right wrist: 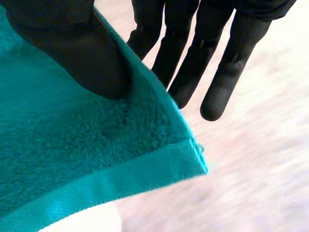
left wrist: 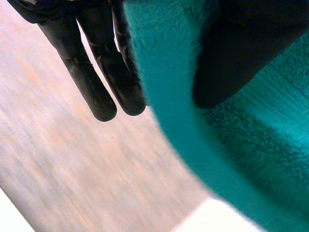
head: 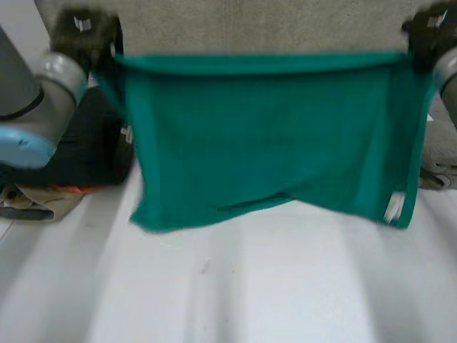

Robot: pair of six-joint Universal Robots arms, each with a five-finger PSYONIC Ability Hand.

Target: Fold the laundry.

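A green towel [head: 271, 136] hangs stretched between my two hands above the white table [head: 235, 286], its lower edge loose just over the surface. My left hand [head: 82, 32] pinches the towel's top left corner; in the left wrist view the thumb [left wrist: 241, 53] presses the green towel [left wrist: 231, 145] against the straight fingers [left wrist: 104, 72]. My right hand [head: 428, 32] pinches the top right corner; its thumb [right wrist: 82, 53] clamps the towel corner [right wrist: 96, 159] against the fingers [right wrist: 212, 63]. A white label [head: 394, 207] shows at the lower right corner.
A dark folded garment [head: 93, 150] lies at the left behind my left arm, with a beige cloth [head: 32, 204] in front of it. A grey surface [head: 250, 25] lies across the back, and another pale cloth [head: 439, 161] at the right.
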